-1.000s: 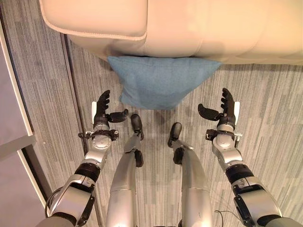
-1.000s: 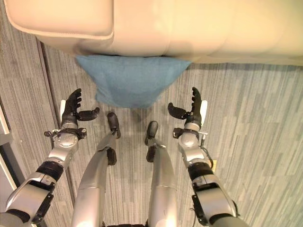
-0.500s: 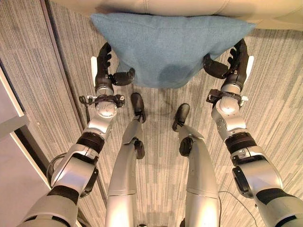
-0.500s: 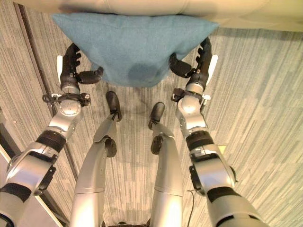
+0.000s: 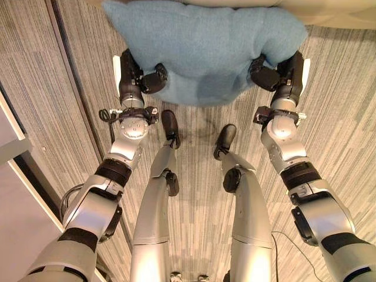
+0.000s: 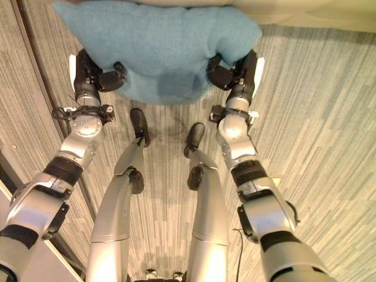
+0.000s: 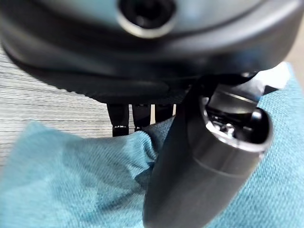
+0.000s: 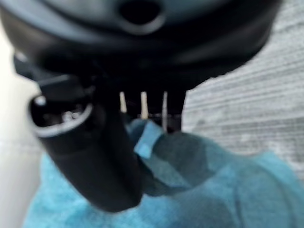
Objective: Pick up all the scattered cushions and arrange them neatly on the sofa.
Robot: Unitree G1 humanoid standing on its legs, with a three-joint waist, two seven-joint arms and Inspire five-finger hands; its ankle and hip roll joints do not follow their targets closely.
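With both hands clamped on it from opposite sides, the blue cushion sits at the foot of the sofa, leaning against its front. The left hand pinches the cushion's left edge, thumb pressed into the fabric on top and fingers curled under; the left wrist view shows cloth bunched between thumb and fingers. The right hand grips the right edge the same way, and its wrist view shows a fold of cloth caught against the thumb. Grip looks symmetric, so the next step is probably a level lift: raise both arms together, keep the squeeze even so the soft filling doesn't slip out of the pinch, and clear the sofa's front edge before moving forward. Risk: the pinch holds only the cushion's corners, so the middle may sag and drag against the sofa front. Around it is grey striped carpet floor, and a dark floor strip running along the robot's left. A pale panel stands at far left, well apart from the cushion. Nothing lies between the hands and the sofa apart from the cushion.
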